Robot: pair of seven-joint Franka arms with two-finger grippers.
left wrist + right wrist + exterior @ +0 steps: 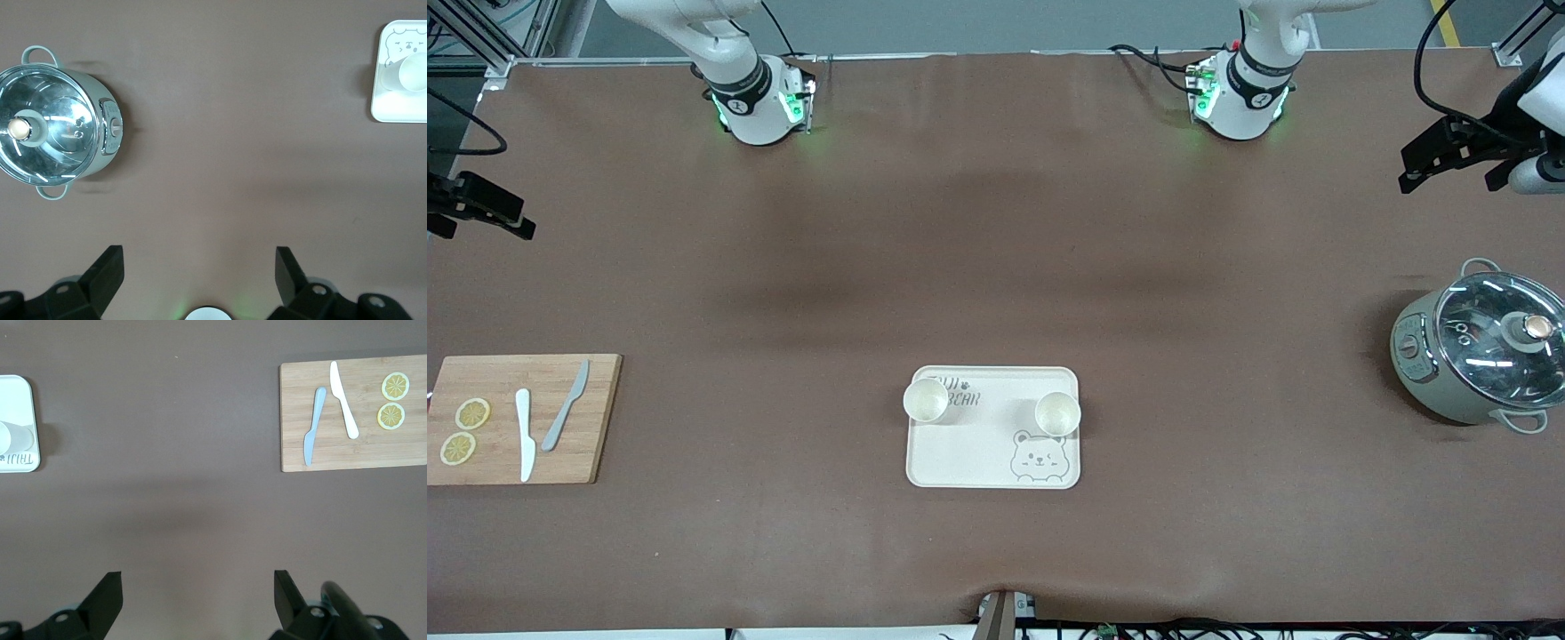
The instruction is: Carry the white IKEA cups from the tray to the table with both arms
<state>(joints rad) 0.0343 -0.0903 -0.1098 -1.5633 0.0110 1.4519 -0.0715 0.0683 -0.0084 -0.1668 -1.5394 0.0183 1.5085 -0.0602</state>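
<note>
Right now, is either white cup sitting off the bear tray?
No, both white cups stand upright on the bear tray.

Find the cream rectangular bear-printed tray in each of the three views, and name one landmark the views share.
Front view: the cream rectangular bear-printed tray lies mid-table, near the camera's edge, with two cream-white handleless cups on it.
Left wrist view: only the tray's bear corner shows at the picture's edge, with one cup.
Right wrist view: only its lettered corner shows at the edge, with the other cup.
Shared landmark: the tray itself.
</note>
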